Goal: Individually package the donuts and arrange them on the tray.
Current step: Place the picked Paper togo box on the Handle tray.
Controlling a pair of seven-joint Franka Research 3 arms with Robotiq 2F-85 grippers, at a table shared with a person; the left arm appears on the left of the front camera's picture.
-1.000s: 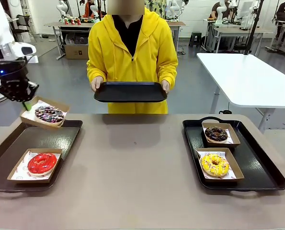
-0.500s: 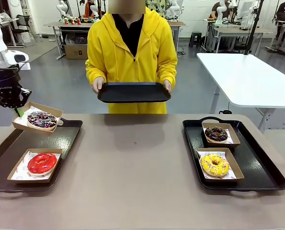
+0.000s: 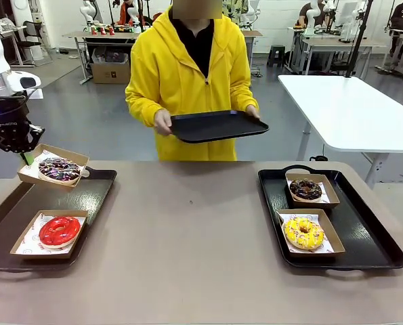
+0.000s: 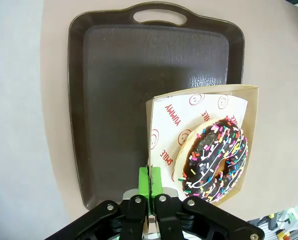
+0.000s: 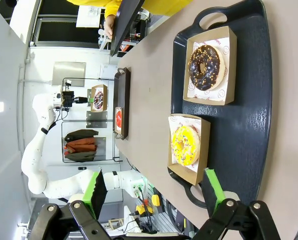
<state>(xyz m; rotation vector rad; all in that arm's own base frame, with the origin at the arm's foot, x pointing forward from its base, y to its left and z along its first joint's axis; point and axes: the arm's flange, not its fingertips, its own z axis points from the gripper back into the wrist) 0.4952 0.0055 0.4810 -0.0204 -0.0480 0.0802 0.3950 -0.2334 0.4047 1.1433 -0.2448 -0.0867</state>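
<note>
The right gripper (image 5: 154,192) hangs with its green pads (image 5: 212,189) spread wide above a dark tray (image 5: 249,125) on the counter (image 5: 149,80). On the tray lie two boxes, one with a yellow donut (image 5: 185,145), the other with a chocolate donut (image 5: 205,68). Farther off, the left arm (image 5: 41,145) holds a boxed donut (image 5: 98,98) above another tray (image 5: 122,110).

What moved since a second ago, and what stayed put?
The left end effector, shut on the edge of the box with the sprinkled donut, carried it left and a bit lower. The person swung the empty black tray to picture right and tilted it. The red donut, yellow donut and chocolate donut stayed put.
</note>
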